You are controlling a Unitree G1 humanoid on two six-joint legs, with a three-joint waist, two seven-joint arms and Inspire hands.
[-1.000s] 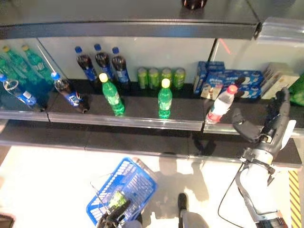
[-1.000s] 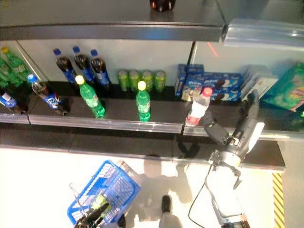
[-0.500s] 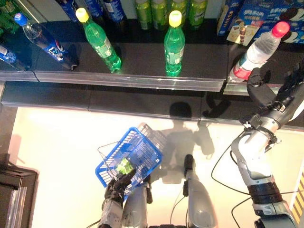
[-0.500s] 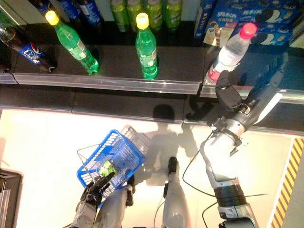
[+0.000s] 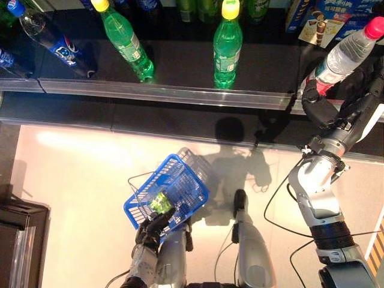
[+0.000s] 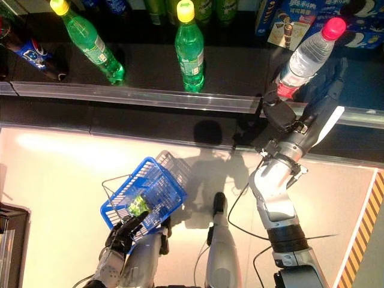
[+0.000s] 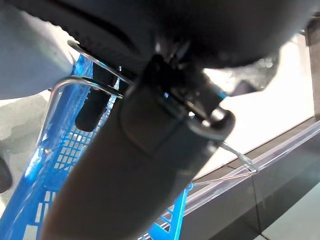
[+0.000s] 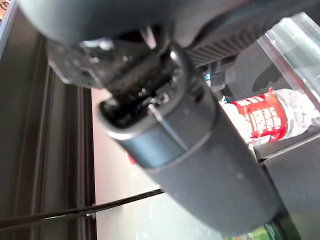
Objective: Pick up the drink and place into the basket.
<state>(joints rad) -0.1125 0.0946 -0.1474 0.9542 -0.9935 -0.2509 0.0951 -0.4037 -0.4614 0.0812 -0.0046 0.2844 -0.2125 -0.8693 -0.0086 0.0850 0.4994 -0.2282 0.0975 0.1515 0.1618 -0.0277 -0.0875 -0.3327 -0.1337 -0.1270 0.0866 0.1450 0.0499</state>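
Nearest, low in the head views, the left hand (image 5: pixel 153 226) has its fingers curled round the wire handle of the blue basket (image 5: pixel 180 183), which hangs over the pale floor (image 5: pixel 78 174); the left wrist view shows a dark fingertip hooked over that wire, though the hand's bulk blocks most else. A small green packet (image 5: pixel 160 201) lies inside the basket, partly masked by the mesh; what it is cannot be read. Further out, the right hand (image 6: pixel 300 114) is raised to the shelf (image 5: pixel 180 66) edge, thumb on one side and fingers on the other side of the water bottle (image 6: pixel 306 57) with pink cap and red label. The bottle stands on the shelf, its base just behind the clear front lip. Thumb and fingers look spread and close beside the bottle, probably not yet closed on it; the contact itself is hidden behind the hand, and the right wrist view shows only the red label past the thumb. Beyond, on the same shelf, a green bottle (image 5: pixel 226 45) stands upright with a yellow cap, another green bottle (image 5: pixel 125 39) stands too, and a dark cola bottle (image 5: pixel 53 42) stands toward the left. At the back, cans and blue boxes (image 6: pixel 300 18) are cut off by the top edge.
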